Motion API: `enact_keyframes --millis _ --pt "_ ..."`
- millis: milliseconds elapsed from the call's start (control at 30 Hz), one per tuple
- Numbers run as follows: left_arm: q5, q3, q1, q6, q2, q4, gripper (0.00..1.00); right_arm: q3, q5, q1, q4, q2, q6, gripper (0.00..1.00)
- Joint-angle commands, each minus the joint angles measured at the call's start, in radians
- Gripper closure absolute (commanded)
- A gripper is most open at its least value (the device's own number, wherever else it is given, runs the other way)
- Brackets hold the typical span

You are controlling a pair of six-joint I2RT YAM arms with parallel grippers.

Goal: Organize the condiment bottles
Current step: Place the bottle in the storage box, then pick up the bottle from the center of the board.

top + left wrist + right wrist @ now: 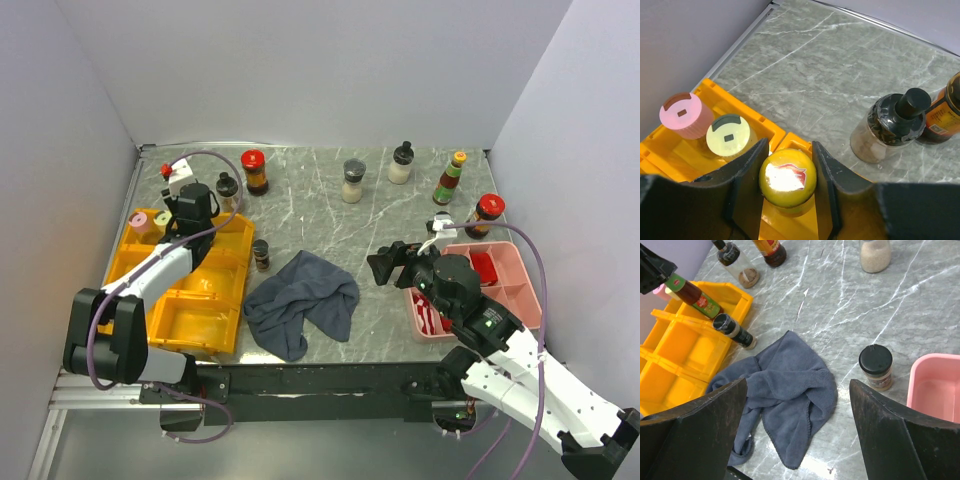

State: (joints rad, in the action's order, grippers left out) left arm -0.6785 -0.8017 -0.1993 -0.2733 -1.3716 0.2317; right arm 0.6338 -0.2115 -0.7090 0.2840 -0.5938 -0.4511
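My left gripper (789,147) is shut on a yellow-capped sauce bottle (788,176) and holds it over the yellow tray (747,112); the right wrist view shows this bottle (692,296) tilted. A pink-capped jar (681,114) and a pale-green-capped jar (728,135) stand in the tray's back compartment. My right gripper (797,385) is open and empty above the dark grey cloth (785,390), with a black-capped jar (875,365) to its right. On the table stand a red-capped jar (254,170), a black-topped bottle (227,187), a grey-capped jar (353,180) and several more bottles.
A small black-capped bottle (261,255) stands against the yellow tray's right side. A pink tray (500,280) with red items sits at the right. An orange-capped bottle (451,178) and a red-capped bottle (487,213) stand behind it. White walls enclose the table.
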Motion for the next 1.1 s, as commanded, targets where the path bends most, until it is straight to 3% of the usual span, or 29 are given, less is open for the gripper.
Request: enact_keyframes --millis 0,367,567,833,1067 --pt "-0.036 -0.048 0.000 -0.018 0.005 0.121 0.61 0.012 0.003 -0.003 -0.029 -0.006 0.015 0.09" --pt "0.002 -0.106 0.000 -0.060 0.066 0.003 0.17 0.023 0.009 -0.003 -0.028 -0.017 0.012 0.06" --pt "0.101 -0.229 -0.005 -0.069 0.105 -0.127 0.01 0.035 0.024 -0.004 -0.023 -0.024 0.017 0.06" --pt "0.180 -0.516 -0.006 -0.047 -0.049 -0.480 0.01 0.023 0.034 -0.004 -0.028 -0.008 0.015 0.06" --pt "0.238 -0.708 -0.006 -0.018 -0.233 -0.597 0.05 0.020 0.038 -0.003 -0.028 0.014 0.018 0.06"
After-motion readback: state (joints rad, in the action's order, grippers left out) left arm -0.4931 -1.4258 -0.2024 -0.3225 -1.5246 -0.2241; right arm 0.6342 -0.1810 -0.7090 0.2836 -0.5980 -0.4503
